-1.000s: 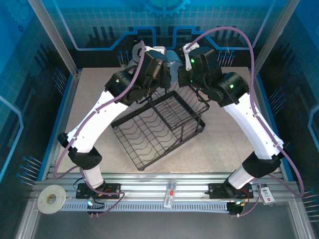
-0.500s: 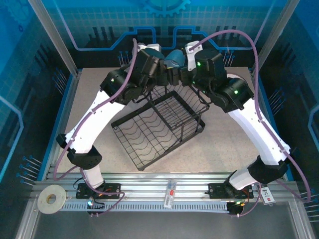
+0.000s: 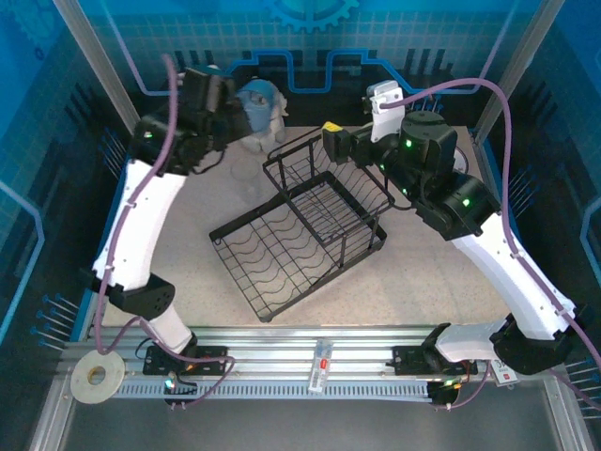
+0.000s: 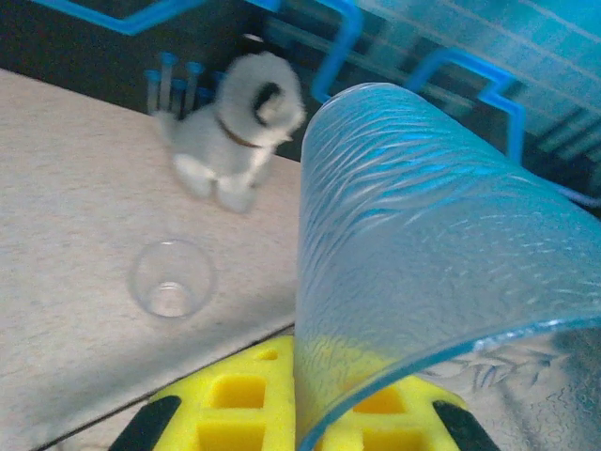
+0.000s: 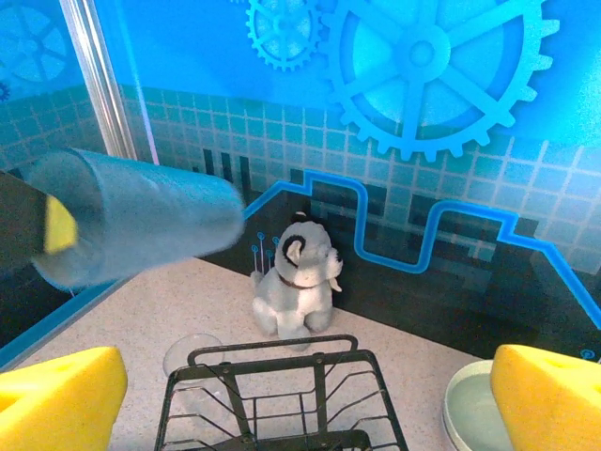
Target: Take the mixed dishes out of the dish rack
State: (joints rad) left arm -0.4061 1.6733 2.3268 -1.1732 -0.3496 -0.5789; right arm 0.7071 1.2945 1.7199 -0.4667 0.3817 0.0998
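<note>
The left gripper [image 4: 310, 413] is clamped on the clear ribbed glass [image 4: 423, 244] and holds it tilted in the air over the far left of the table [image 4: 66, 169], well apart from the rack [image 3: 291, 235]. To set it down well, I judge it should be turned upright and lowered onto bare table near the small clear cup [image 4: 171, 279], clear of the toy dog [image 5: 299, 277], and let go only once its base rests. The right gripper [image 3: 336, 141] hangs wide open above the rack's far end, with a pale green bowl [image 5: 470, 413] beside the rack.
</note>
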